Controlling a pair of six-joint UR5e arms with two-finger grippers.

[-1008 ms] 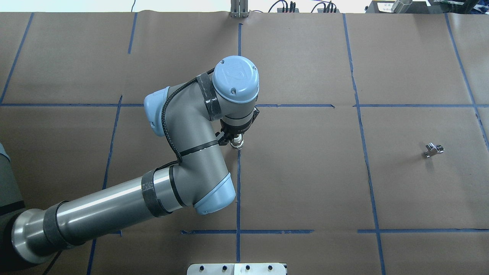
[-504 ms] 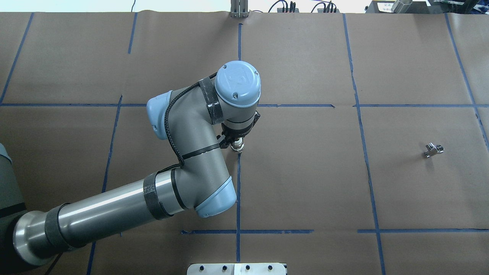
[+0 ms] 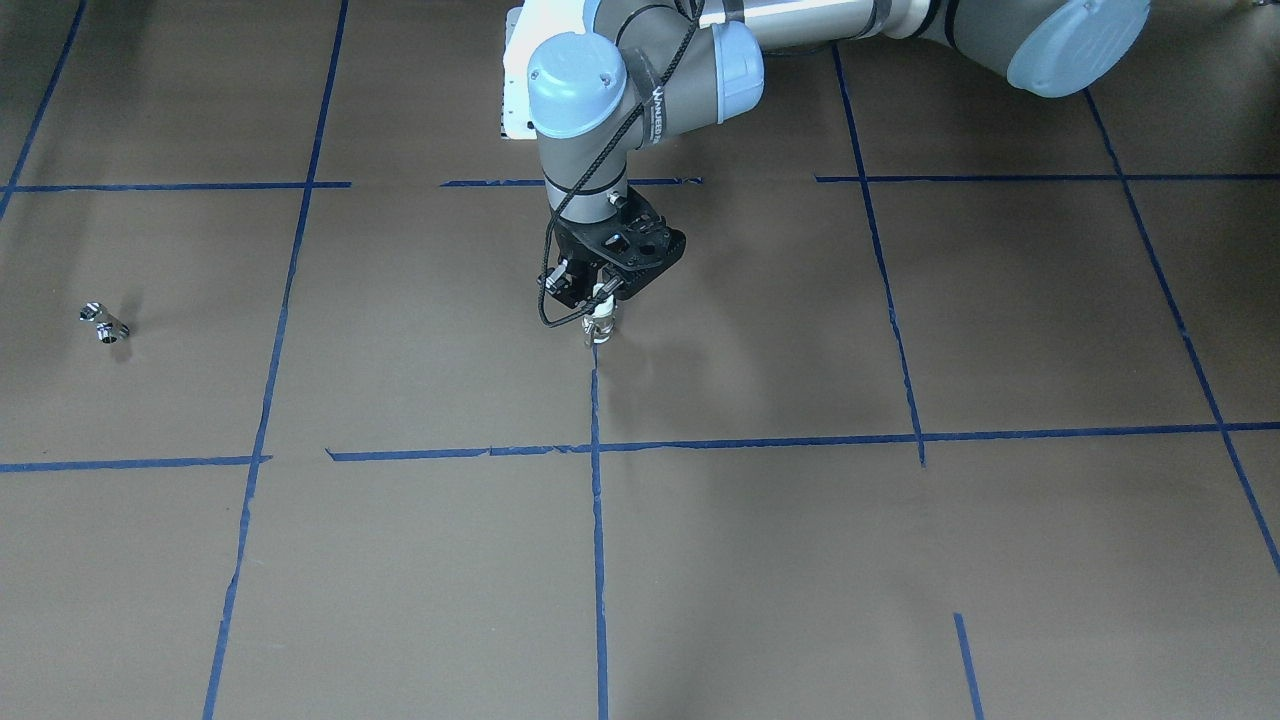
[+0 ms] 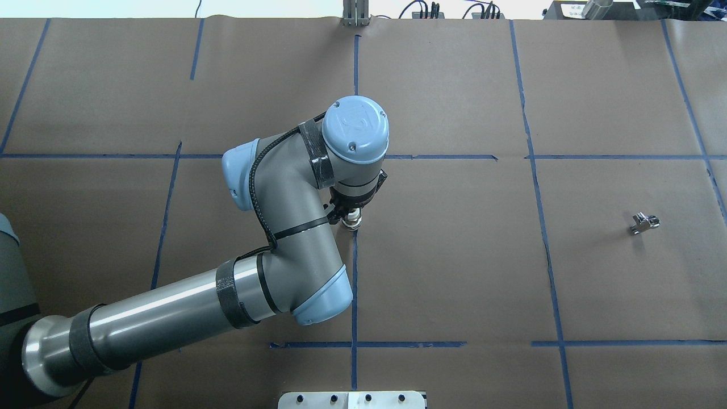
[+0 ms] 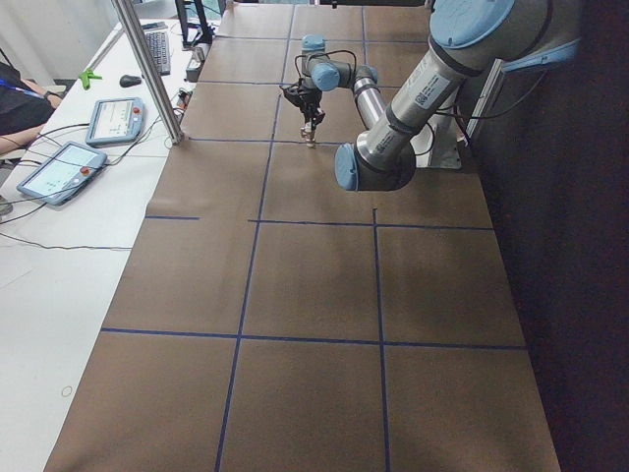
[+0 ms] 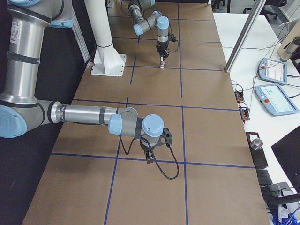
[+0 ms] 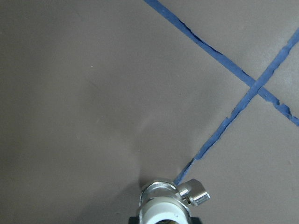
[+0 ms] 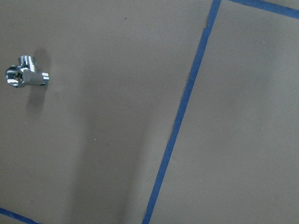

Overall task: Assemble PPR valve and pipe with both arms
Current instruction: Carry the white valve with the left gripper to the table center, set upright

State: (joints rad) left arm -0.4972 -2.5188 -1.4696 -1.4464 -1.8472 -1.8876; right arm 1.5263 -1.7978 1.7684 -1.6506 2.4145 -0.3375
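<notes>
pointing straight down, left gripper [image 3: 601, 303] opening around chrome fitting [image 3: 598, 327] by blue tape line [image 3: 596, 400]

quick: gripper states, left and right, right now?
Left gripper: partly open, holding a white-and-chrome fitting.
Right gripper: cannot be told; it shows only in the right side view.

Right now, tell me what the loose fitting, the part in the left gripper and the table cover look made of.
Loose fitting: polished chromed metal, mirror glints.
Held part in left gripper: white, matte, probably plastic, with shiny metal pieces.
Table cover: matte brown paper, seams and creases show.
</notes>
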